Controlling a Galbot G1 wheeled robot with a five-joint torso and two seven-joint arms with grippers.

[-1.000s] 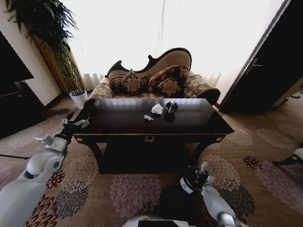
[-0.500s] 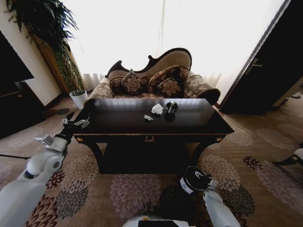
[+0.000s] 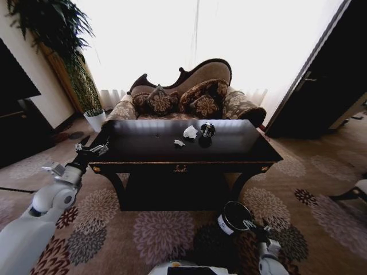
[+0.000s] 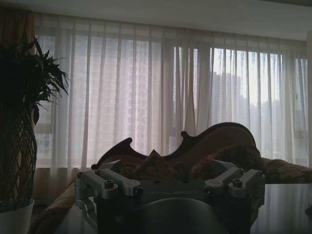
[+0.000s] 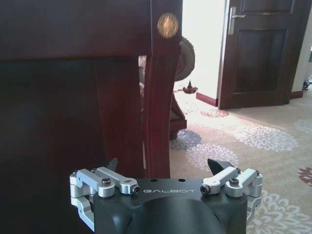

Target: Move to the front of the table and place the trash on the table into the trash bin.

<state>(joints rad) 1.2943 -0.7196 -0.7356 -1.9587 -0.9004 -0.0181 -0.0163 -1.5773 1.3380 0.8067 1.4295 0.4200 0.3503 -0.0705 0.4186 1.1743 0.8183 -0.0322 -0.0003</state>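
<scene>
Inspector: Where is the trash?

Robot: On the glossy black tabletop [image 3: 143,150] of the dark carved wooden table, near its middle: a white wad of tissue [image 3: 190,132], a tiny white scrap [image 3: 179,142] beside it, and a black rounded lump [image 3: 207,131]. The small black cylindrical trash bin [image 3: 232,216] stands on the floral carpet [image 3: 160,229], below the front edge.

Inspector: Your arms?

Robot: My left gripper [image 3: 90,149] is raised at the tabletop's left corner, fingers spread. My right gripper [image 5: 165,167] sits low beside the bin facing a table leg, fingers spread.
</scene>
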